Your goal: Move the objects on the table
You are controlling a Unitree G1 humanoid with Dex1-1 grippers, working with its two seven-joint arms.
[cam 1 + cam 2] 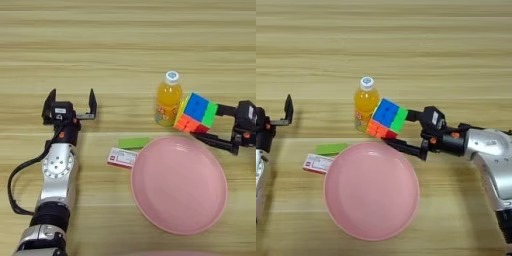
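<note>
Two grippers are seen over the table [125, 40], and only the right gripper [401, 131] is engaged: its two black fingers are clamped on the puzzle cube [387, 118], one finger against the cube's far right side and the other running under its near lower edge. The cube is held tilted on a corner, just beside the juice bottle [365, 102], which stands upright to its left, so close that whether the two touch cannot be told. From the held cube, the pink plate [371, 190] lies directly toward the robot and slightly left, its far rim just beneath the lower finger; a short pull back would be judged enough to bring the cube over the dish, and the right arm is plainly the nearer one for that. The green block [133, 143] lies flat with its long axis running left to right, just off the plate's left rim, and the white-and-red box [122, 157] rests beside it, touching or nearly touching that rim. The left gripper [72, 105] is parked well to the left, fingers spread wide apart and holding nothing.
</note>
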